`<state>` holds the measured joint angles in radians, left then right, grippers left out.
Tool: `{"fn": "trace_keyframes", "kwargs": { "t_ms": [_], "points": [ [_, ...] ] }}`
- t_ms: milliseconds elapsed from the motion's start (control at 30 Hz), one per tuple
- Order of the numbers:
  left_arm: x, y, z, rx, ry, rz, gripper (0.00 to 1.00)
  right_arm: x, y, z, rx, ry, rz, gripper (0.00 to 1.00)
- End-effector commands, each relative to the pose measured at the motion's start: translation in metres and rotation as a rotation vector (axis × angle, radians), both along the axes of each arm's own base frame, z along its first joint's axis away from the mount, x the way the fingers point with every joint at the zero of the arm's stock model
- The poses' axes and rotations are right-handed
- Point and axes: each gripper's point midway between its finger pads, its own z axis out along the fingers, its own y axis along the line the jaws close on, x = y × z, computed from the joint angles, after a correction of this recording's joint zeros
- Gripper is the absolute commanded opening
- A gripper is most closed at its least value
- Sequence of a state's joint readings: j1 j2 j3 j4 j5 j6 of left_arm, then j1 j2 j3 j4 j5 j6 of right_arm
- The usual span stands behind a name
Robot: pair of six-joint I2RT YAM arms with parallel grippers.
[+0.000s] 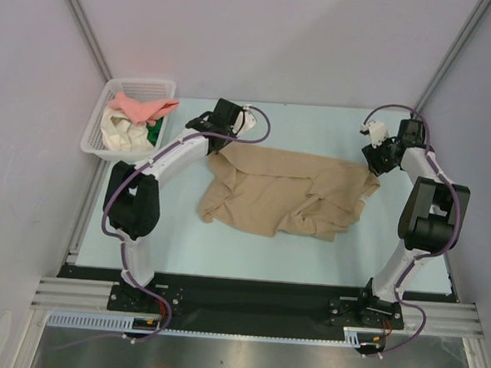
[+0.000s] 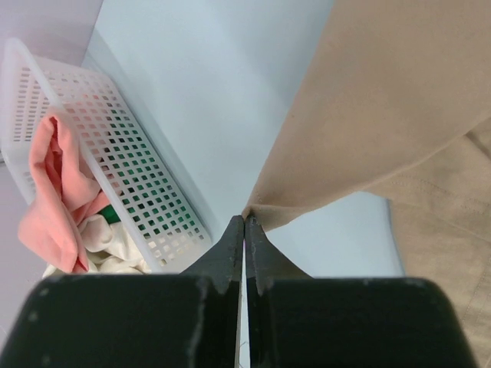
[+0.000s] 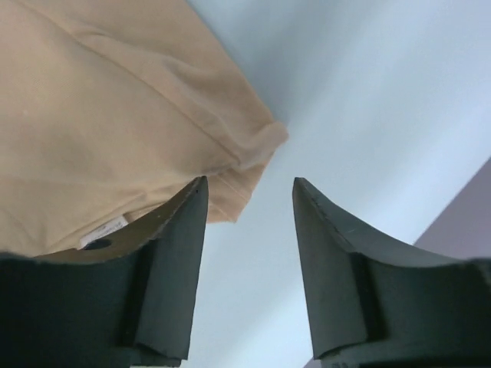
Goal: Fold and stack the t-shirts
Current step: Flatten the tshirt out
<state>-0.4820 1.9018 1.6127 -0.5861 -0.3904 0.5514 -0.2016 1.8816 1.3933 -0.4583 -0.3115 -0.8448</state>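
Observation:
A large tan t-shirt [image 1: 286, 195] lies crumpled and spread across the middle of the table. My left gripper [image 1: 218, 147] is at its far left corner. In the left wrist view the jaws [image 2: 245, 220] are shut on a pinch of the tan t-shirt's edge [image 2: 383, 100], which rises taut from them. My right gripper [image 1: 378, 165] is at the shirt's far right corner. In the right wrist view it [image 3: 249, 184] is open and empty, with the tan t-shirt's hem corner [image 3: 115, 123] beside the left finger. A salmon-pink t-shirt [image 1: 142, 107], a cream-white one [image 1: 119, 130] and a bit of green one [image 1: 153, 133] lie in the basket.
A white plastic mesh basket [image 1: 93, 133] stands at the far left of the table, close to my left arm; it also shows in the left wrist view [image 2: 130, 161]. Grey walls and metal frame posts enclose the table on three sides.

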Motion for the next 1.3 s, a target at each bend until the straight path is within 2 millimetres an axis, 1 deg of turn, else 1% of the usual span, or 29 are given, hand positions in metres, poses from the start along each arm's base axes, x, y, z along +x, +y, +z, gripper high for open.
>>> {"fn": "trace_keyframes", "kwargs": {
  "t_ms": [0,33,67,100,133,200,233,267,333,367,500,533,567,700,1067,1100,1267],
  "points": [
    [0.015,-0.003,0.022,0.000,-0.062,0.004,0.00,0.001,-0.001,0.065,-0.038,-0.169,0.032,0.55],
    [0.015,-0.003,0.022,0.001,-0.061,0.005,0.00,-0.009,0.008,0.063,-0.023,-0.169,0.075,0.55],
    [0.014,-0.003,0.021,0.002,-0.058,0.004,0.01,-0.017,0.014,0.080,-0.022,-0.203,0.103,0.55],
    [0.014,-0.002,0.019,0.003,-0.056,0.004,0.00,-0.030,0.028,0.076,0.008,-0.174,0.146,0.54],
    [0.013,-0.003,0.019,0.003,-0.054,0.003,0.00,-0.041,0.037,0.071,0.019,-0.145,0.174,0.54],
    [0.010,-0.002,0.013,0.007,-0.042,0.005,0.01,-0.060,0.054,0.066,0.032,-0.108,0.241,0.52],
    [0.010,-0.001,0.013,0.006,-0.044,0.005,0.00,-0.078,0.068,0.054,0.050,-0.036,0.282,0.51],
    [0.009,-0.001,0.013,0.005,-0.042,0.005,0.00,-0.092,0.074,0.039,0.061,0.018,0.304,0.50],
    [0.007,-0.001,0.010,0.003,-0.035,0.007,0.00,-0.110,0.086,0.022,0.074,0.086,0.341,0.49],
    [0.007,-0.001,0.009,0.004,-0.033,0.006,0.00,-0.121,0.090,0.008,0.083,0.126,0.351,0.48],
    [0.007,-0.002,0.010,-0.003,-0.034,0.004,0.00,-0.137,0.099,-0.015,0.086,0.203,0.383,0.48],
    [0.006,-0.002,0.009,-0.002,-0.033,0.004,0.01,-0.140,0.100,-0.021,0.087,0.227,0.388,0.47],
    [0.007,-0.001,0.010,-0.003,-0.034,0.006,0.00,-0.141,0.103,-0.024,0.085,0.238,0.397,0.47],
    [0.004,-0.001,0.007,-0.003,-0.027,0.007,0.00,-0.139,0.102,-0.035,0.061,0.257,0.398,0.47],
    [0.000,0.001,0.003,0.000,-0.017,0.012,0.01,-0.131,0.095,-0.053,0.002,0.273,0.390,0.47],
    [0.000,0.000,0.002,-0.001,-0.017,0.009,0.01,-0.128,0.094,-0.053,-0.005,0.257,0.388,0.47],
    [0.002,0.000,0.002,-0.001,-0.014,0.010,0.00,-0.122,0.092,-0.058,-0.015,0.251,0.373,0.47]
  ]
}}
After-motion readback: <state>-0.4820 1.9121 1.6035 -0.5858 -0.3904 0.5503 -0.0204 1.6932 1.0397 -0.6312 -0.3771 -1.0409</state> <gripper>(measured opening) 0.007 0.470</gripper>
